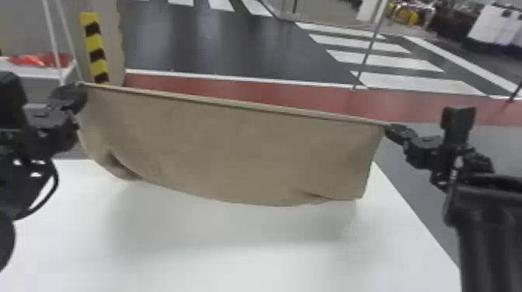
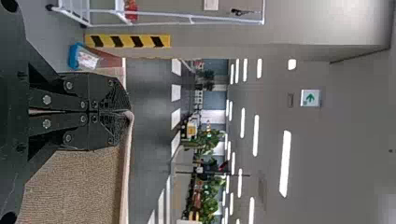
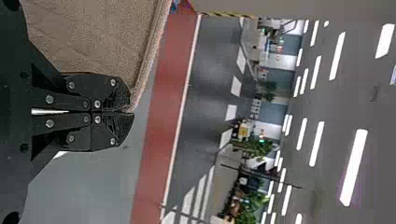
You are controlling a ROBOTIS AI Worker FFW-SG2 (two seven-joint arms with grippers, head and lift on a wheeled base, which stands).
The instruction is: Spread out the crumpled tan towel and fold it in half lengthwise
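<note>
tan towel [image 1: 233, 151], white table [image 1: 240, 268], yellow striped band [image 1: 96, 53]

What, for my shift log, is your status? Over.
Left gripper and right gripper shut on top corners of tan towel. Towel hanging between them, top edge taut. Nothing seen in the way.

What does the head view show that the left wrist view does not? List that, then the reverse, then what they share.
Head view, for its part: the white table under the towel, and the right gripper at the towel's upper right corner.

Left wrist view, for its part: the green arrow sign and the ceiling lights.

Shared: the towel, the left gripper pinching its edge, the yellow-and-black striped strip, and the dark floor with white stripes.
</note>
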